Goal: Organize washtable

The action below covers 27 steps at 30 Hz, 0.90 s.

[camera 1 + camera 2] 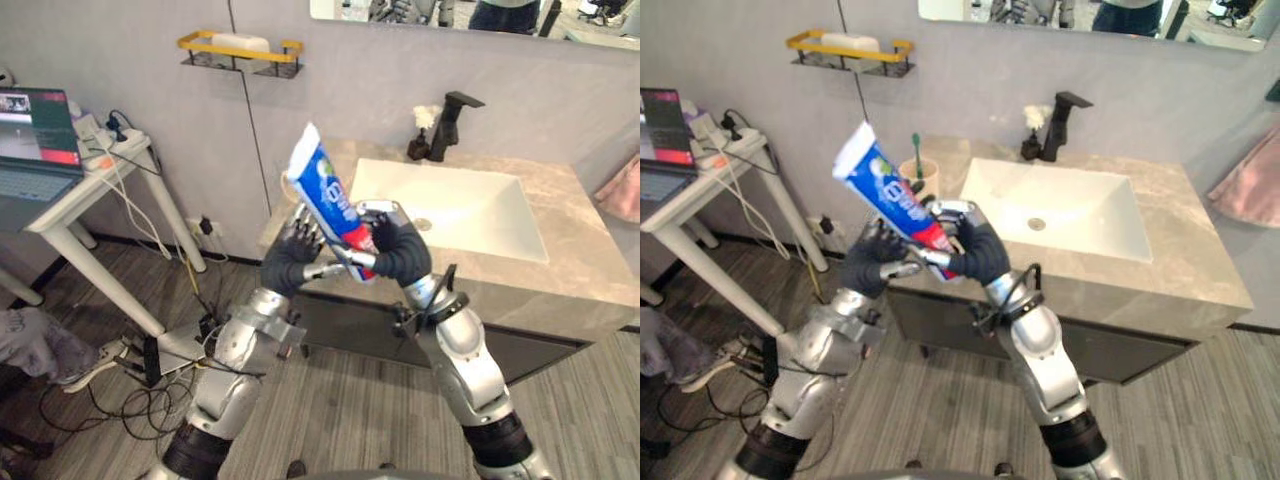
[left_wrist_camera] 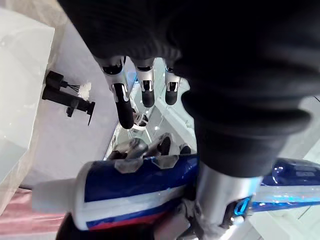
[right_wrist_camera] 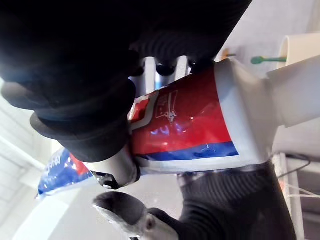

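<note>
A blue, white and red toothpaste tube (image 1: 327, 192) stands slanted at the centre of the frame, crimped end up and cap end down, held in the air just in front of the washtable (image 1: 562, 205). The robot's right hand (image 1: 398, 252) has its fingers and thumb curled round the tube's lower, red part. The left hand (image 1: 290, 255) is against the tube's other side with its fingers straight and spread, holding nothing.

Behind the tube, near the counter's left end, a pale cup (image 1: 927, 176) holds a green toothbrush (image 1: 917, 152). To the right lie the white basin (image 1: 455, 215) and a black faucet (image 1: 452, 118). A yellow wall shelf (image 1: 240, 50) hangs at upper left, with a laptop (image 1: 35, 135) on a white side table at the left edge.

The step in hand appears to be putting the toothpaste away, with the tube lifted but not yet placed. The cup looks like the likely home for it. The next move would call for the left hand to close on the tube, and for the right to open and let it go.
</note>
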{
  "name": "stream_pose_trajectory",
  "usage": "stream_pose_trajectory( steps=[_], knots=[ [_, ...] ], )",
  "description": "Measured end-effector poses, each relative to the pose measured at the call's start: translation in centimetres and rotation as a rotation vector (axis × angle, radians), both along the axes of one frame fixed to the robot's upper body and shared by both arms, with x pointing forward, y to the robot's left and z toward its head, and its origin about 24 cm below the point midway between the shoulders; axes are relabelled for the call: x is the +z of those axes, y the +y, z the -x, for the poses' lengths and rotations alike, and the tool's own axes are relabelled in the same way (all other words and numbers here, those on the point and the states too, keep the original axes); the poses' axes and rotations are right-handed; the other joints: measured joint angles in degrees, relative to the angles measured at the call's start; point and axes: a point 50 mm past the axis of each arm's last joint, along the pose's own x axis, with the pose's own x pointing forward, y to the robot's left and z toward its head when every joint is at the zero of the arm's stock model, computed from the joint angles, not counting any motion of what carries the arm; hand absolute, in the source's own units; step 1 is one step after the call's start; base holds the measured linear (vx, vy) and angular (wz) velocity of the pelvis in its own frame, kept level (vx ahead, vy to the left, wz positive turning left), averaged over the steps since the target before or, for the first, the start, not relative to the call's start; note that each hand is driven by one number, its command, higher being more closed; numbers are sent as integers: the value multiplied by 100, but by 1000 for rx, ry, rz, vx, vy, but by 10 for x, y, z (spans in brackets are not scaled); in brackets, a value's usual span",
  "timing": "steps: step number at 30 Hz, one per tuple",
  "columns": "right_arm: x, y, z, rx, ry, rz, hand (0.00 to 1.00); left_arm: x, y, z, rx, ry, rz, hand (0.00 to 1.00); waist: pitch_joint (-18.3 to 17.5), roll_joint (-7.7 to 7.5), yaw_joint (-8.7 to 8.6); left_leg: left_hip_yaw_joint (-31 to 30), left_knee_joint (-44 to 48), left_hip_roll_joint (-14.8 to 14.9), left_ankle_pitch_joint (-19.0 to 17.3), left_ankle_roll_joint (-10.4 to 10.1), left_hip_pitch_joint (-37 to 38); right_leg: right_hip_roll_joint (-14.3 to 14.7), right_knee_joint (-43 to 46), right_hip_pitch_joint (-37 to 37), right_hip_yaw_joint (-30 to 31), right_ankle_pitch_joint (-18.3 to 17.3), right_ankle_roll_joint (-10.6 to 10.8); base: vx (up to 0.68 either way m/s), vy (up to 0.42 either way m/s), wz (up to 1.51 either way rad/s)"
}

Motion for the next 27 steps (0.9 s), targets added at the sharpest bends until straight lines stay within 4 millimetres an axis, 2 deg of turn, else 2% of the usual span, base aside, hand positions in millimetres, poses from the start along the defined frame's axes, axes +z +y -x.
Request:
stream_pose_trajectory(
  steps=[9, 18, 22, 27],
  knots=[
    [-9, 4, 0, 26, 30, 46, 100, 11, -3, -5, -33, -49, -36, 0, -14, 23, -150, 0, 0, -2, 0, 0, -3, 3, -33, 8, 3, 27, 0, 0, 0, 0],
    [-24, 0, -6, -2, 98, 72, 100, 14, 3, -7, -11, -61, -47, 0, -100, 160, -148, -5, -1, 2, 0, 0, -4, 7, -46, 15, -6, 27, -1, 0, 0, 0],
    [-31, -5, -4, -26, 125, 77, 100, 16, 10, -9, 19, -71, -44, 0, -101, 162, -154, -5, -2, 0, 0, 0, -3, 7, -56, 20, -5, 27, -1, 0, 0, 0],
    [-38, -10, -4, -54, 158, 87, 100, 14, 9, -8, 6, -62, -51, 0, -101, 162, -154, -6, -2, -1, 0, 0, -3, 5, -56, 20, -6, 27, -1, 0, 0, 0]
  ],
)
